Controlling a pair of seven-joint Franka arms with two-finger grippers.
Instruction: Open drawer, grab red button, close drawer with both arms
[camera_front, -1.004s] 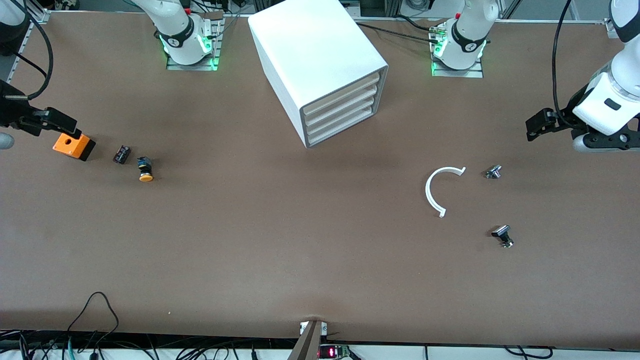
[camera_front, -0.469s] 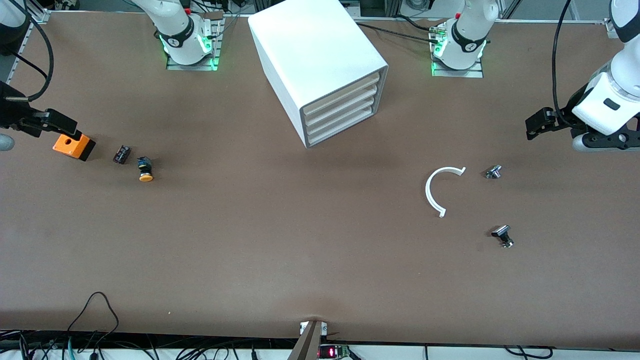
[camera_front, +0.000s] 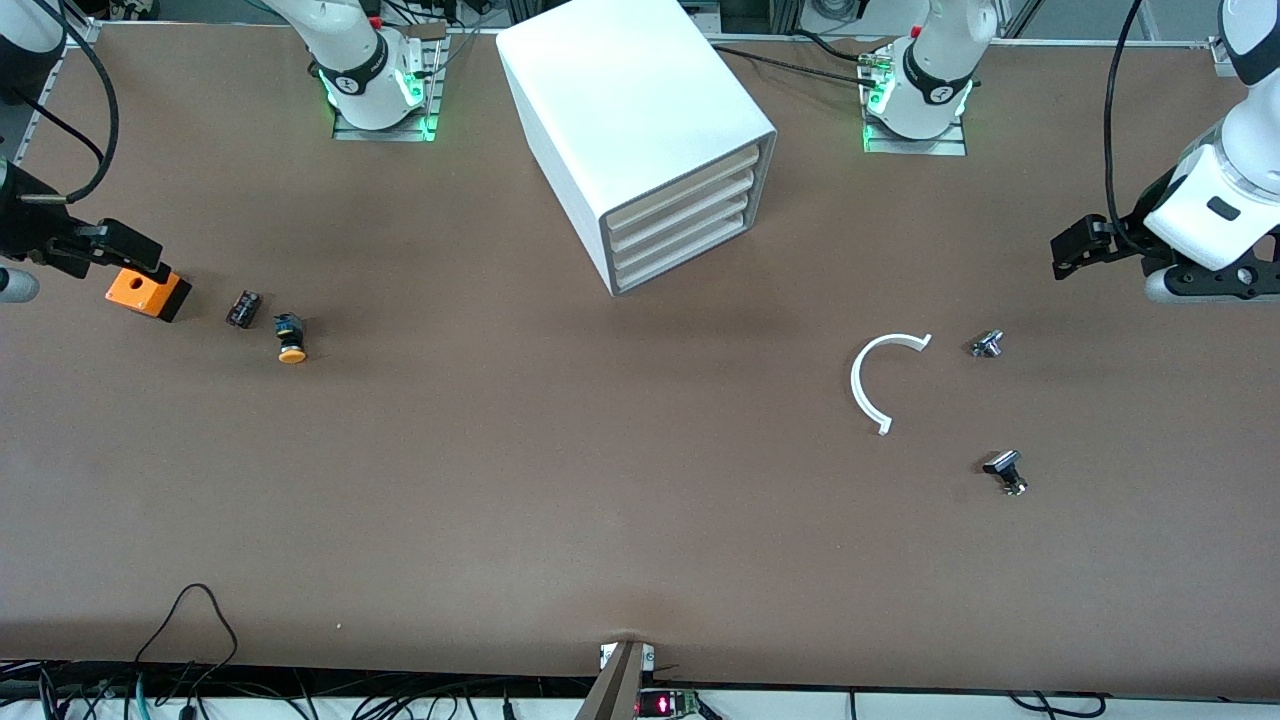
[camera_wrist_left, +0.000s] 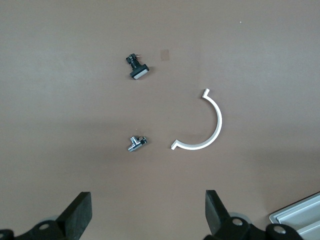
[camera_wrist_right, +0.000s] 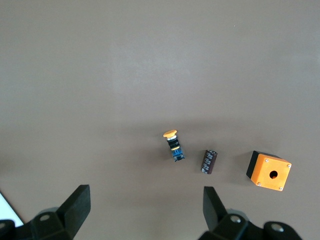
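The white cabinet (camera_front: 620, 110) stands at the back middle of the table. Its four cream-fronted drawers (camera_front: 680, 215) are all shut. A corner of it shows in the left wrist view (camera_wrist_left: 300, 220). The red-capped button is not in view. My right gripper (camera_front: 130, 248) hangs open and empty at the right arm's end of the table, over the orange box (camera_front: 148, 292); its own view shows the jaws wide apart (camera_wrist_right: 145, 210). My left gripper (camera_front: 1075, 250) hangs open and empty at the left arm's end; its own view shows the same (camera_wrist_left: 147, 220).
An orange-capped button (camera_front: 291, 338) and a dark cylinder (camera_front: 243, 308) lie beside the orange box; all three show in the right wrist view (camera_wrist_right: 173, 145) (camera_wrist_right: 208, 161) (camera_wrist_right: 269, 170). A white half ring (camera_front: 875, 385) and two small metal parts (camera_front: 987, 344) (camera_front: 1005, 470) lie toward the left arm's end.
The right gripper has shifted very slightly over the orange box. The left arm and the things on the table have not moved.
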